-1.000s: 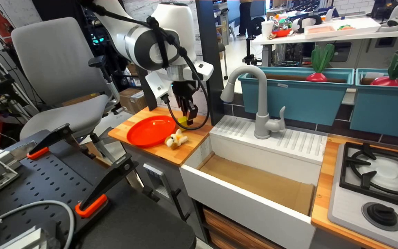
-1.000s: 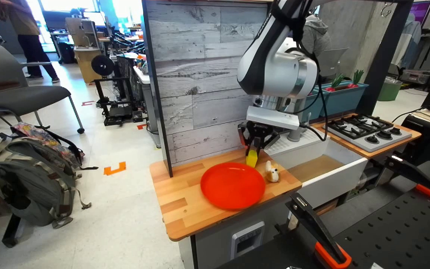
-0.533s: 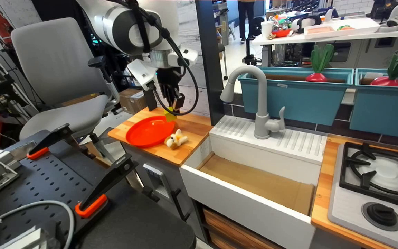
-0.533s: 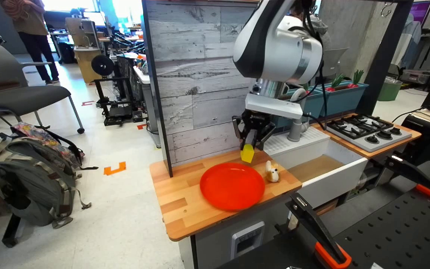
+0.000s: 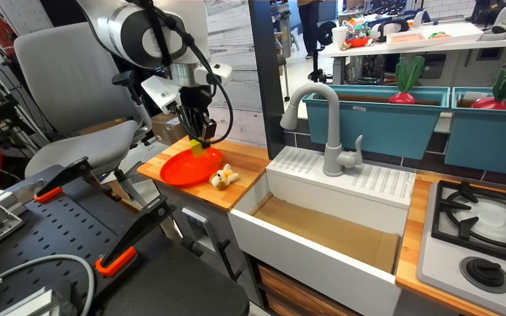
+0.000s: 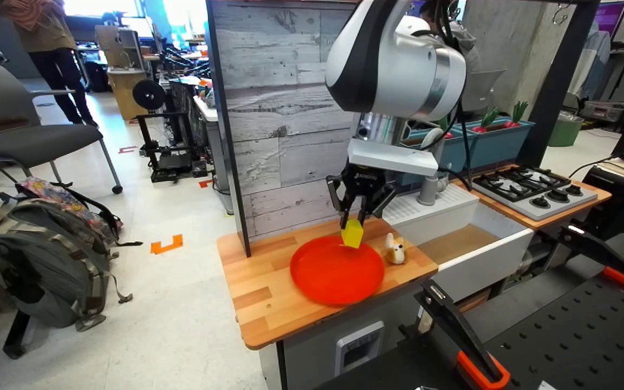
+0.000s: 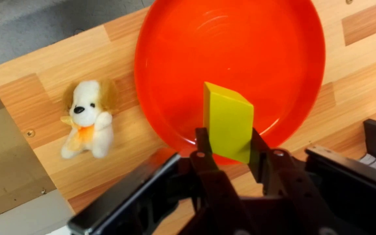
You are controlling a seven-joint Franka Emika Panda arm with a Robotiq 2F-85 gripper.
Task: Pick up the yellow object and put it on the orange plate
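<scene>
The wrist view crops the orange plate (image 7: 228,49) at twelve o'clock; toward six, the yellow block (image 7: 231,125), pinched by the downward-pointing gripper (image 7: 229,141), partly hides it.

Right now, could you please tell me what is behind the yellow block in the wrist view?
The orange plate shows behind the yellow block; the patch of plate covered by the block and the gripper cannot be seen.

the white arm (image 6: 393,76) bends above its downward-pointing black gripper (image 7: 229,143), fingers (image 7: 208,165) clamped slightly apart.
</scene>
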